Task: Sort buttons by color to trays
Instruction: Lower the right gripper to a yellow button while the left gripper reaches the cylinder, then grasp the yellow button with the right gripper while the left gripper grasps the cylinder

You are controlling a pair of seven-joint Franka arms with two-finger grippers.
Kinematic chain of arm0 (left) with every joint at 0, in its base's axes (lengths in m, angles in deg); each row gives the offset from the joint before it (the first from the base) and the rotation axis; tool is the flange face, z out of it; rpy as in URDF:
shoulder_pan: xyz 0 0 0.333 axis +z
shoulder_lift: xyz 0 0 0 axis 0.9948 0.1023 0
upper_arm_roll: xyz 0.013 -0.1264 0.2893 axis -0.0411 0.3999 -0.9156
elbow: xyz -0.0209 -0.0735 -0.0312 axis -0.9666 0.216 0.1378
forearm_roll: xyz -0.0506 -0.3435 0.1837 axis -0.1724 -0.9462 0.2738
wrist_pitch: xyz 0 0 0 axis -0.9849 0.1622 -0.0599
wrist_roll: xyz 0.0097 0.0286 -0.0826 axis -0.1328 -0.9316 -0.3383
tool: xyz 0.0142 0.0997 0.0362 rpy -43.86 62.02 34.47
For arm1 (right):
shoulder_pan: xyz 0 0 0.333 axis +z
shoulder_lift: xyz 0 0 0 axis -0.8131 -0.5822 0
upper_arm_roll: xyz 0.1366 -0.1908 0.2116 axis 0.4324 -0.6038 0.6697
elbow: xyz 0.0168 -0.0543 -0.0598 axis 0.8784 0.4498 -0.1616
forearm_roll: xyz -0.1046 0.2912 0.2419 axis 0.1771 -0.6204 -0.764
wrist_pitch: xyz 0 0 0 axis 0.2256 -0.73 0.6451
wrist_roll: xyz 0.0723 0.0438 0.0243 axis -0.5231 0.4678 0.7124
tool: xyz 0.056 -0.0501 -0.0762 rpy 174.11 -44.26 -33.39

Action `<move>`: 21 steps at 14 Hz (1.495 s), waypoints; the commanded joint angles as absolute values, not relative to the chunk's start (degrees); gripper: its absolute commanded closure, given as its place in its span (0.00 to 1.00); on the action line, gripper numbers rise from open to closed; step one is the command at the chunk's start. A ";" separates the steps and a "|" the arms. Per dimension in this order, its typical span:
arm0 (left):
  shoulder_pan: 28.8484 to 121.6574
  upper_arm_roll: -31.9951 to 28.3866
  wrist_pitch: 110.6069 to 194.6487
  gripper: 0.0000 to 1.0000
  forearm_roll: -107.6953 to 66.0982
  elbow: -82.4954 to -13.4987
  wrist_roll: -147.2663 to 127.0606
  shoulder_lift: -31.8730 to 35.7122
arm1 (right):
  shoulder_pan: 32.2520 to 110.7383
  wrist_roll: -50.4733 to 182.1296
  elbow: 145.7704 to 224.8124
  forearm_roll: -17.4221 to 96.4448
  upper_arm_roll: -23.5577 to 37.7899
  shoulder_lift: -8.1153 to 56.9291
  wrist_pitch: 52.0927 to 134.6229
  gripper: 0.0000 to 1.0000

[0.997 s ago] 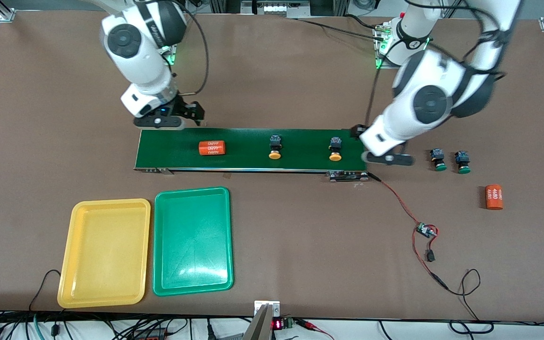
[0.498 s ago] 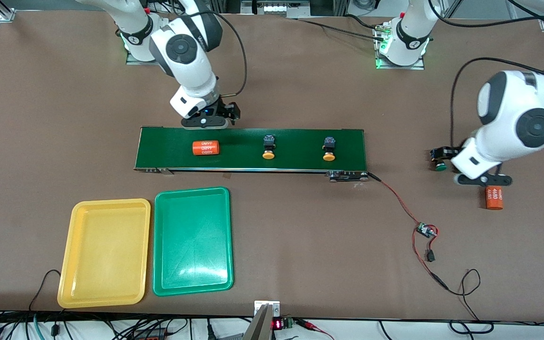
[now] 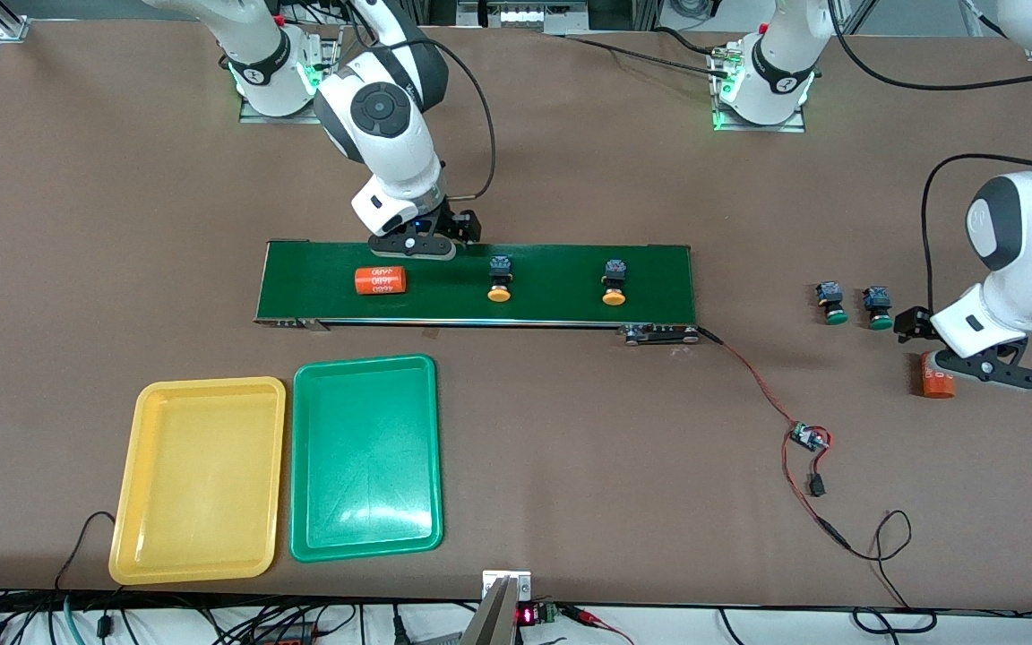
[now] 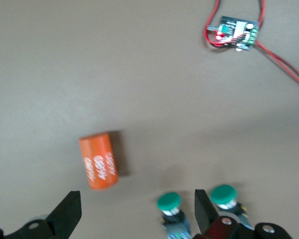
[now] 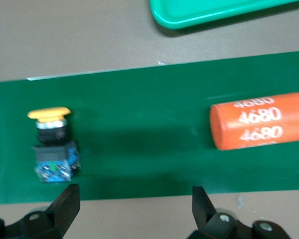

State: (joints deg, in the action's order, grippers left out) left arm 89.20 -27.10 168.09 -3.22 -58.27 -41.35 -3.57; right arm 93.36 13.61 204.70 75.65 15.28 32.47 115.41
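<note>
Green and yellow trays lie side by side nearest the front camera, the yellow tray (image 3: 198,479) toward the right arm's end, the green tray (image 3: 365,457) beside it; both hold nothing. On the conveyor belt (image 3: 552,269) we see an orange cylinder (image 3: 380,280) and two yellow-capped buttons (image 3: 500,278) (image 3: 614,281). The right gripper (image 3: 415,246) hangs over the belt's edge nearest the bases, jaws apart and gripping nothing. Two green-capped buttons (image 3: 830,302) (image 3: 878,307) stand on the bare table toward the left arm's end, with a second orange cylinder (image 3: 931,376) nearer the camera. The left gripper (image 3: 991,365), jaws apart and holding nothing, is over that cylinder.

The right wrist view alone shows the "4680" print on the belt's cylinder (image 5: 259,121); the left wrist view alone shows a lit circuit board (image 4: 236,34).

Compared with one second ago, we note the right gripper has moved along the belt toward the buttons, the left gripper has left the belt's end, and the belt's load has shifted toward the right arm's end.
</note>
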 commanded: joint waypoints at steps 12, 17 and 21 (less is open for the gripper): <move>91.86 -33.04 177.85 0.00 -21.39 -54.46 -64.54 10.84 | 94.47 9.38 195.69 79.52 14.59 23.45 115.29 0.00; 91.86 -33.93 177.94 0.00 -24.37 -54.37 -64.54 12.60 | 95.71 9.47 194.55 80.40 14.50 20.54 115.37 0.00; 91.86 -34.45 177.94 0.03 -28.93 -54.37 -64.45 13.56 | 95.53 10.08 194.55 81.98 14.50 19.83 115.46 0.30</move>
State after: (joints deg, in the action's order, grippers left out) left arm 92.27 -33.46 178.14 -25.21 -55.72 -62.82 12.26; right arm 95.24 10.93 195.65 80.26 14.71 20.52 115.56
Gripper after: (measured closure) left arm 0.004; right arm 0.066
